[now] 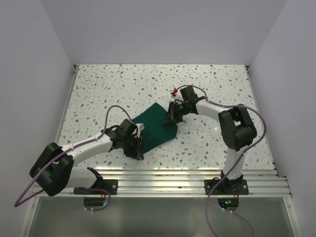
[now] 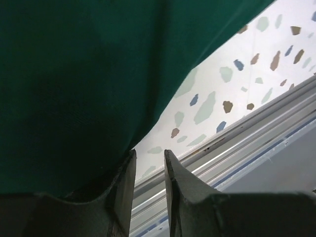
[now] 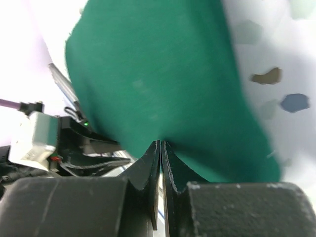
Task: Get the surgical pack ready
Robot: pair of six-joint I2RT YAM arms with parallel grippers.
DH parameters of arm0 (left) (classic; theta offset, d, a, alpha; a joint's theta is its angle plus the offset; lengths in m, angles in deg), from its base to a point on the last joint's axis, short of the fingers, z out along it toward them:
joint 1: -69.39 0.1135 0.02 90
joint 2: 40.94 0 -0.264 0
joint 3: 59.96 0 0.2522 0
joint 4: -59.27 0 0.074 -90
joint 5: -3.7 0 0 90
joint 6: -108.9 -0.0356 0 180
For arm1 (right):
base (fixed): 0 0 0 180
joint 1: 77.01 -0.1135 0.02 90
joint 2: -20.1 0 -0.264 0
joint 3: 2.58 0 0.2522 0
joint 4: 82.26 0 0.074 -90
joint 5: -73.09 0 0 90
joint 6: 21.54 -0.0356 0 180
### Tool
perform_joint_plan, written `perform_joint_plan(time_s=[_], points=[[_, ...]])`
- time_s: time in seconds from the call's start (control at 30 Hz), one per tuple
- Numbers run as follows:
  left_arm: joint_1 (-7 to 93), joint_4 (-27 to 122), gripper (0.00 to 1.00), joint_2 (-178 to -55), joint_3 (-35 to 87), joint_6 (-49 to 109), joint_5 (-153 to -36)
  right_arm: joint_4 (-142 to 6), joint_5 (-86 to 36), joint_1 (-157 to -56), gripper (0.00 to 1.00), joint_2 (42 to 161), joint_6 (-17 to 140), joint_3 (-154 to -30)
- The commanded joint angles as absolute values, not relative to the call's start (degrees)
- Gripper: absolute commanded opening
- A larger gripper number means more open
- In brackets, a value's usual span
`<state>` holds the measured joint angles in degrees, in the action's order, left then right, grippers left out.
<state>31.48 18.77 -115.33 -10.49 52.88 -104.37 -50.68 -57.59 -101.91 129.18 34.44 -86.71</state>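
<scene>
The surgical pack shows as a dark green cloth drape, folded flat on the speckled table between the two arms. My left gripper sits at the drape's near left corner. In the left wrist view the cloth lies against the outside of the left finger, and the left gripper stands open with only table and rail showing in the gap. My right gripper is at the drape's far right edge. In the right wrist view its jaws are shut on the edge of the cloth.
An aluminium rail runs along the table's near edge, close below the left gripper, and also appears as the rail in the left wrist view. White walls close in the table on three sides. The left arm shows beyond the cloth.
</scene>
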Motion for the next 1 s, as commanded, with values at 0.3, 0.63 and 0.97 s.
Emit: perform_joint_plan(time_s=[0.3,0.63,0.97], points=[[38.18,18.01,0.32,-124.25,-6.4,51.34,-100.81,-54.89,-55.14,-101.09,0.07,132.69,34.61,-79.97],[38.8,8.17,0.38,-114.34,0.73,47.2,-97.37,-44.51,-53.73,-102.84,0.08,125.4,39.27,-87.18],[39.94,6.57,0.39,-113.18,-2.25,51.42,-97.11,-47.14,-56.64,-104.78,0.08,127.33,37.61,-85.61]])
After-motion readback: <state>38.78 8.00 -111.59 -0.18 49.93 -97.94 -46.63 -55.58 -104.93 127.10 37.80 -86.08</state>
